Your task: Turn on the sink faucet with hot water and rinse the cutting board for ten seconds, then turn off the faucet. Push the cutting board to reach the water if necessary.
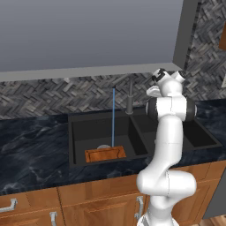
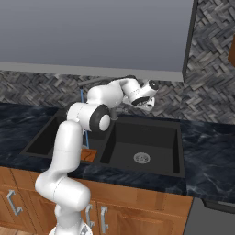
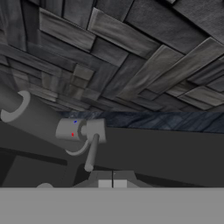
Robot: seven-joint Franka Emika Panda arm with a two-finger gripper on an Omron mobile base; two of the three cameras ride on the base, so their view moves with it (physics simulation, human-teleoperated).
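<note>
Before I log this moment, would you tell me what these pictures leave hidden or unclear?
- Hand: in the hand view the fingertips sit together at the bottom edge; open or shut cannot be told.
- Cutting board: in the right base view the arm covers most of it.
- Water: the left base view does not settle whether it strikes the board or lands behind it.
- Faucet: its spout is too thin to trace in the left base view.

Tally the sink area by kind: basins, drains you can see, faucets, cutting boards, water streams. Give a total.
Sink basins: 2
Visible drains: 2
Faucet: 1
Cutting board: 1
Water stream: 1
Total: 7
</note>
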